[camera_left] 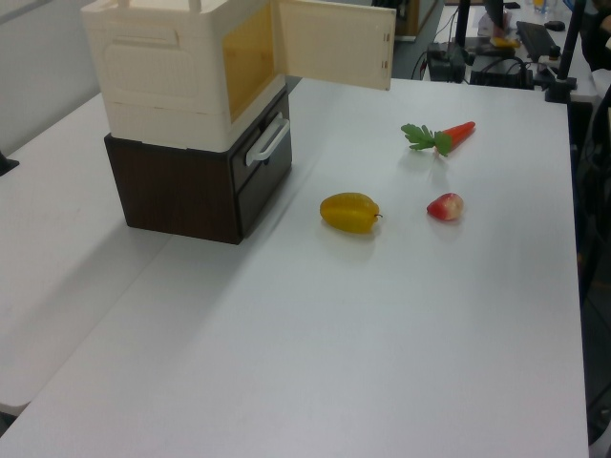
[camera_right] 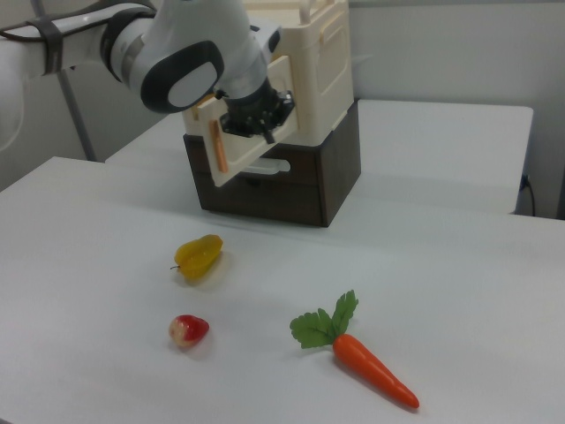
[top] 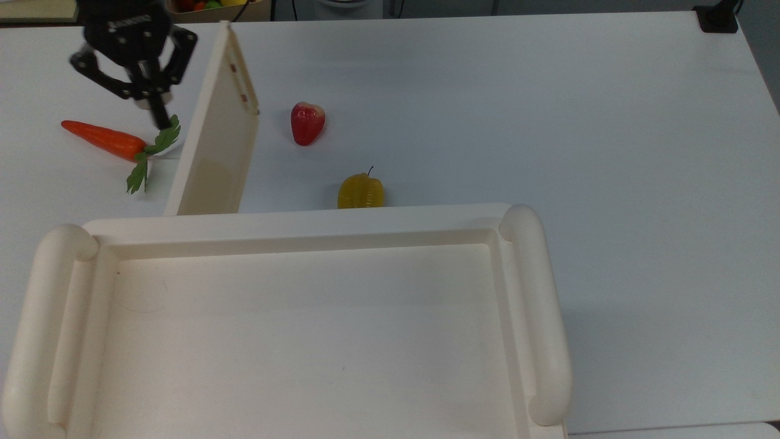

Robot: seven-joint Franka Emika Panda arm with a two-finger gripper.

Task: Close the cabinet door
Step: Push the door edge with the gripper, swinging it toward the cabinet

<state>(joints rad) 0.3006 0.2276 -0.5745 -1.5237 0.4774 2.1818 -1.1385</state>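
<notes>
Even, bright overhead light in all views. The white tabletop [top: 548, 122] looks a muted blue-grey in the top view, low contrast against the cream cabinet [top: 292, 329]. Shadows soft and faint under the fruits. Left view looks slightly hazy, background soft. No hard glare.
</notes>
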